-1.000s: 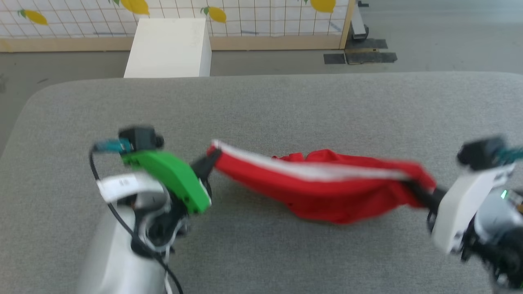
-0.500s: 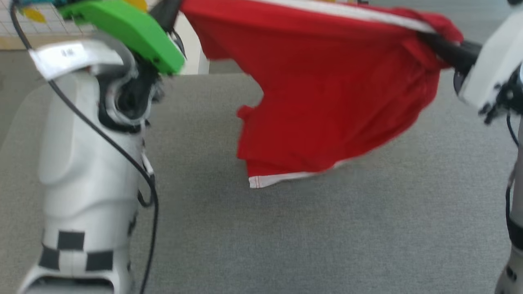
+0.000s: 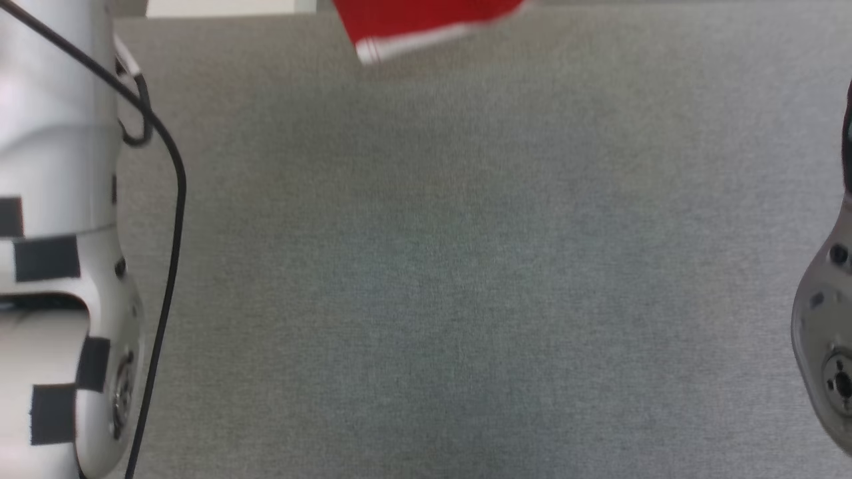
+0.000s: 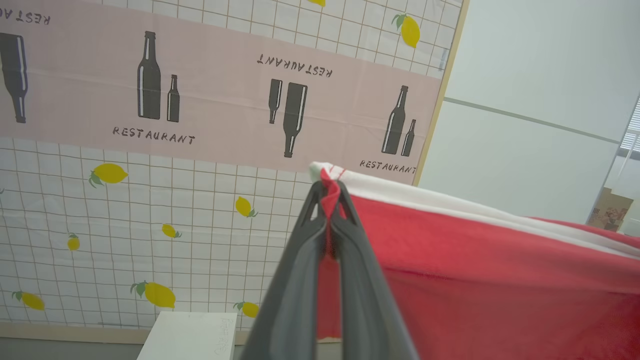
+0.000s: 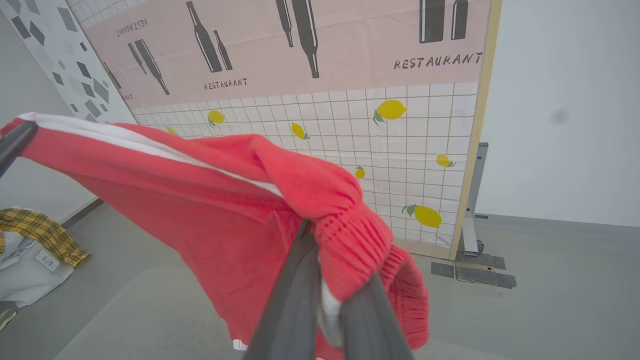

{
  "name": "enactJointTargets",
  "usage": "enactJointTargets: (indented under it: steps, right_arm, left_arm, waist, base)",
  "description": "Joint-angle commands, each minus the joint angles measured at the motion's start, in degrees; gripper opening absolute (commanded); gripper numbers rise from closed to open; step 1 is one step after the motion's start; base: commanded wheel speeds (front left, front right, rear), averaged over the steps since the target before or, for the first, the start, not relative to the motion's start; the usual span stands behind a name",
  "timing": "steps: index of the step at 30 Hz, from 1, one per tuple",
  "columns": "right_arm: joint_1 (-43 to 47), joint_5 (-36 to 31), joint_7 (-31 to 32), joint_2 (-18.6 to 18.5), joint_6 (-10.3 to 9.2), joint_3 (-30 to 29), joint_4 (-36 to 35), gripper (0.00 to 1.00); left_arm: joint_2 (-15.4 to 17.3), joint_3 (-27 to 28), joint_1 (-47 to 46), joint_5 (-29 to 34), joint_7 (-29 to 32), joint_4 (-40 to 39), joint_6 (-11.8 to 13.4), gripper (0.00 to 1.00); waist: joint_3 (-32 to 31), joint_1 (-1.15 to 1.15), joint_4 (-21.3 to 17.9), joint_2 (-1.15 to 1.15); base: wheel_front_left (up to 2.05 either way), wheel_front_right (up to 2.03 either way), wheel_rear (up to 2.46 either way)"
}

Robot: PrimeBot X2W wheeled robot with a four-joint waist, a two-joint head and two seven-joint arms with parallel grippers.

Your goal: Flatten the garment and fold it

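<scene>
Head view looks steeply down on the grey padded table (image 3: 426,279). The pale left forearm (image 3: 60,266) rises along the left edge with a black cable (image 3: 174,199) looped beside it, and a grey joint of the right arm (image 3: 822,319) shows at the right edge. Both arms reach up past the top of the frame. Between them, at the top edge, hangs the bottom of the red shorts (image 3: 419,16) with its white hem trim (image 3: 399,48). This part is blurred; it seems to hang clear of the table, but that cannot be told for sure.

The wrist views show the grips. In the left wrist view the left gripper (image 4: 328,192) has its two dark fingers pressed together on a corner of the shorts, just under the broad white stripe (image 4: 450,202). The red cloth spreads away to the right of the fingers, in front of a lemon-and-bottle printed backdrop (image 4: 150,100). A white box (image 4: 190,337) stands below.

In the right wrist view the right gripper (image 5: 330,280) pinches the other end. The ribbed waistband (image 5: 350,235) is bunched over its fingertips, and the cloth sags away to the left, above the table's corner. A yellow plaid cloth (image 5: 40,232) lies on the floor at far left.
</scene>
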Motion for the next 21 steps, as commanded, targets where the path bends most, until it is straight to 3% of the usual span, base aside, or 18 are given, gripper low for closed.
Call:
enactJointTargets:
  steps: [1, 6, 11, 16, 21]
  right_arm:
    - [-1.43, -0.93, -2.08, 0.00, -0.10, -0.27, 1.48, 0.00]
    - [-4.76, -2.28, -9.77, 0.50, -0.10, 0.29, 7.49, 0.00]
    - [-2.17, -1.83, -13.18, -0.42, -0.10, 1.61, 11.90, 0.00]
    - [4.12, 2.13, -14.24, -3.43, -0.10, 4.99, 12.62, 0.00]
    - [16.29, 8.53, -13.66, -7.83, -0.10, 10.37, 7.98, 0.00]
  left_arm:
    - [0.37, 0.19, -1.25, 0.54, -1.34, 1.21, -0.28, 0.00]
    - [-0.75, 0.46, -3.48, -0.31, -5.93, 6.16, -1.92, 0.00]
    - [-2.44, -0.18, -1.59, -1.59, -9.26, 10.97, -4.16, 0.00]
    - [-4.13, -1.77, 3.19, -3.93, -11.35, 14.43, -6.50, 0.00]
    - [-4.52, -4.91, 12.40, -6.46, -12.74, 15.25, -7.36, 0.00]
  waist:
    - [7.96, -0.01, -0.20, 0.00]
    - [11.55, -0.01, 0.78, 0.00]
    - [11.94, -0.01, 2.34, 0.00]
    - [9.02, -0.01, 3.92, 0.00]
    - [2.88, -0.01, 5.05, 0.00]
  base:
    - [0.00, 0.00, 0.00]
    - [0.00, 0.00, 0.00]
    - [0.00, 0.00, 0.00]
    - [0.00, 0.00, 0.00]
    - [0.00, 0.00, 0.00]
